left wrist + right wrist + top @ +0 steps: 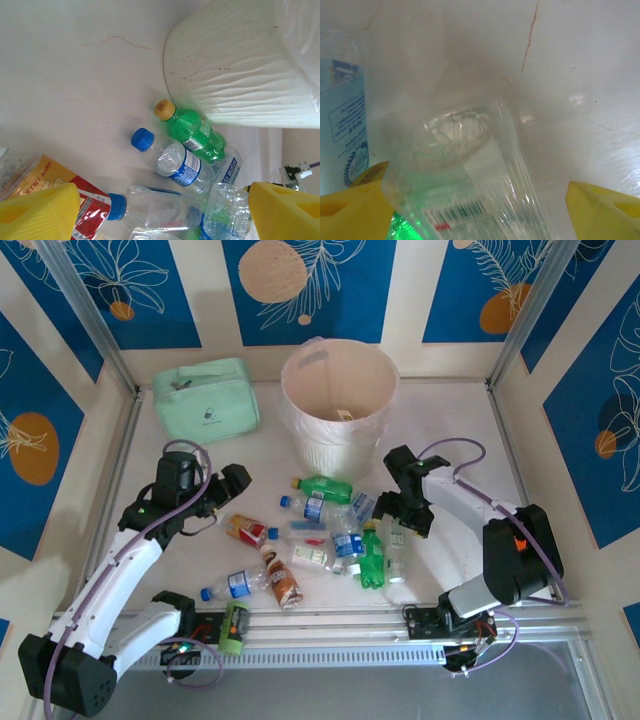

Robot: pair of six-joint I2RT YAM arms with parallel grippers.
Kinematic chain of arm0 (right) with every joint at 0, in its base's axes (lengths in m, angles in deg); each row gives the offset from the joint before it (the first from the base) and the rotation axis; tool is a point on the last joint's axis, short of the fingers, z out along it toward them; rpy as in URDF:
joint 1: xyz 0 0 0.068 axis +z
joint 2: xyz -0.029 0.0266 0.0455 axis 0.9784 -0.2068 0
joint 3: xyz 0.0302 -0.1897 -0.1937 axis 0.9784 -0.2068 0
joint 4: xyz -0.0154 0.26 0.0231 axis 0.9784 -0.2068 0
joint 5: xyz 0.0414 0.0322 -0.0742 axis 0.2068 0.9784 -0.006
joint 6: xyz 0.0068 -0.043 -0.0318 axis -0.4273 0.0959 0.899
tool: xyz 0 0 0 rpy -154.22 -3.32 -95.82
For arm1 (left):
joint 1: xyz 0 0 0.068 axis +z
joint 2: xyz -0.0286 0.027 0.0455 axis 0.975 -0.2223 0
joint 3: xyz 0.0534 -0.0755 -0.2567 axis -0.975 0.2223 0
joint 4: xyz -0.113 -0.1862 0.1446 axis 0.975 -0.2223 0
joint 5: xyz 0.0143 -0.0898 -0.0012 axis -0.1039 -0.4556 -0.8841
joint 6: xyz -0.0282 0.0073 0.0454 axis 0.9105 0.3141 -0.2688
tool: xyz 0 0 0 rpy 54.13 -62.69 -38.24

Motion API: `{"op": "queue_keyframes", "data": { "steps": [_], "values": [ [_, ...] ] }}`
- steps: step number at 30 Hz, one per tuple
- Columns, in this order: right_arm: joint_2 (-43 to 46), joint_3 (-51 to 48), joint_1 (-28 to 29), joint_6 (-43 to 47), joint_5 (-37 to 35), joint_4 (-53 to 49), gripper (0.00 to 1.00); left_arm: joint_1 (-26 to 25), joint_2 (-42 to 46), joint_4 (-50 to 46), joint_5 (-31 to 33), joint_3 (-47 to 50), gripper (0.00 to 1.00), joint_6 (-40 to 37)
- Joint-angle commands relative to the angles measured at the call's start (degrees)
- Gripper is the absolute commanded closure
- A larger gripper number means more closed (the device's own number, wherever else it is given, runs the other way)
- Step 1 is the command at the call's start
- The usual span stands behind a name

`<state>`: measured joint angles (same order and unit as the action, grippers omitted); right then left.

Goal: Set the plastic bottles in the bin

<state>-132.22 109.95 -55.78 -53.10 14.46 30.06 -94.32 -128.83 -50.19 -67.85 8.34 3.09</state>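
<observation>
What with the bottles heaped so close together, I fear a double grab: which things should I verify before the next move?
1. The right jaws stand open around the clear bottle: ok.
2. Only that bottle lies in their gap: cannot tell; a blue-labelled bottle crowds one side and green shows beneath.
3. The left jaws stand open above a blue-capped bottle: ok.
4. The bin is upright, mouth open: ok.
5. Room in the bin: ok, no bottle seen inside.
6. The mint-green pouch lies apart from the pile: ok.
</observation>
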Motion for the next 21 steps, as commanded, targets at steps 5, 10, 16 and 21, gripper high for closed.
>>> {"op": "queue_keyframes", "data": {
  "steps": [5, 10, 16, 21],
  "values": [
    [-2.64, -0.79, -1.14, 0.16, 0.78, 0.98, 0.16, -0.17, 0.18, 1.61, -1.96, -1.29, 0.14, -0.41],
    [-4.07, -0.73, -1.71, 0.34, 0.53, 1.21, 0.24, -0.2, 0.17, 1.99, -2.14, -0.98, 0.14, -0.39],
    [-4.11, -0.71, -2.11, 0.54, -0.27, 1.18, 0.29, -0.21, 0.15, 2.15, -2.32, -0.94, 0.14, -0.39],
    [-3.55, -0.89, -2.16, 0.47, -0.53, 1.04, 0.36, -0.23, 0.17, 2.18, -2.41, -0.94, 0.14, -0.39]
  ]
}}
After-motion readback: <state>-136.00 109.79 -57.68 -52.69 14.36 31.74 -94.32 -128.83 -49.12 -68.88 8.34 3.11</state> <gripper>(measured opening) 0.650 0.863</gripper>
